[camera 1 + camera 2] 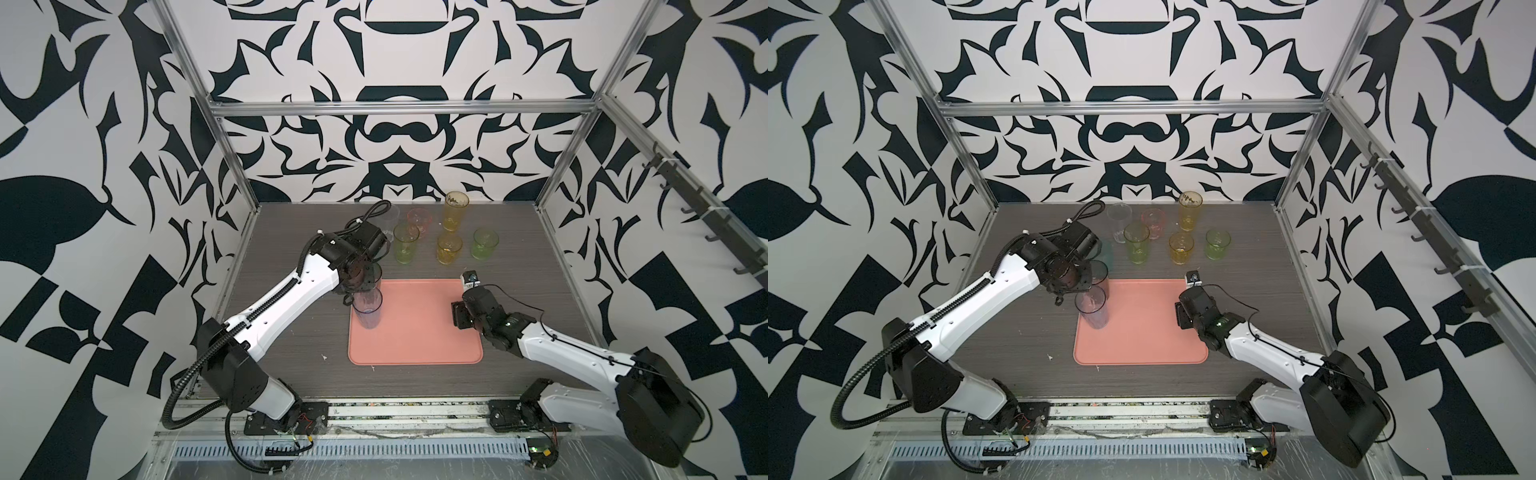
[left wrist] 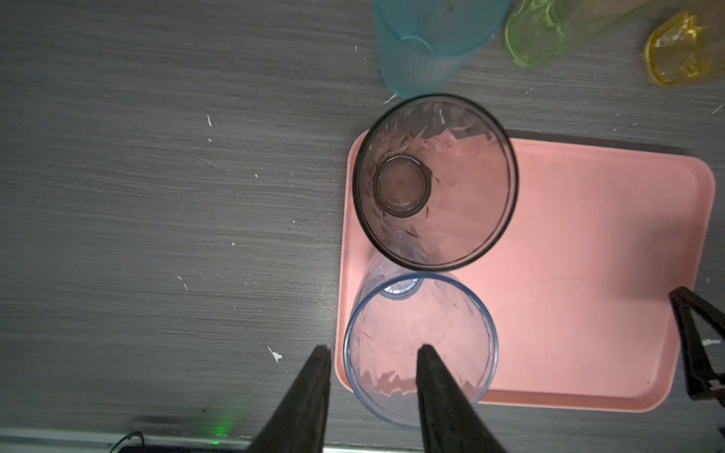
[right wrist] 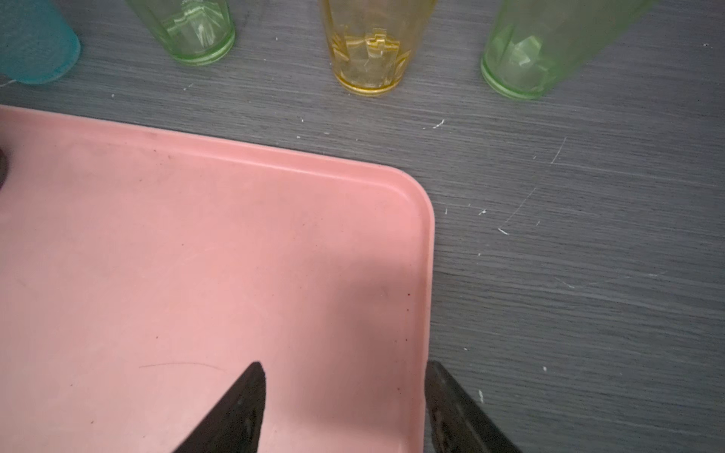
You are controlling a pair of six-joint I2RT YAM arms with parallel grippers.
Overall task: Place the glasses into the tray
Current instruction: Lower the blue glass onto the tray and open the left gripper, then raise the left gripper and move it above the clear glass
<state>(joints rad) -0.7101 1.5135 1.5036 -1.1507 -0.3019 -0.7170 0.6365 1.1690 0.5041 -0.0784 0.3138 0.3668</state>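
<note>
Standing upright along the tray's [image 1: 415, 328] left edge are two tall glasses: the grey glass [image 2: 433, 182] in the far left corner and the blue glass [image 2: 419, 349] just near of it. Their rims overlap in the left wrist view, and I cannot tell whether they touch.

The left gripper [image 2: 374, 347] is released. Its fingers are up above the glasses' rims, with no glass wall between them.

The right gripper [image 3: 344, 364] hangs over the tray's right edge near the far corner. Its fingers are spread wide with nothing between them — one over the tray floor, the other at the rim.

Seven more glasses stand on the bench [image 1: 307, 365] beyond the tray's far edge:
- The teal glass [image 2: 427, 43] is just past the grey glass and largely hidden by the left arm in both top views.
- A row follows to its right: the left green glass [image 1: 405, 245], the short amber glass [image 1: 449, 249] and the right green glass [image 1: 484, 245].
- Farther back stand the clear glass [image 1: 1119, 222], the pink glass [image 1: 419, 220] and the tall amber glass [image 1: 455, 210] — the last nearest the far wall.
</note>
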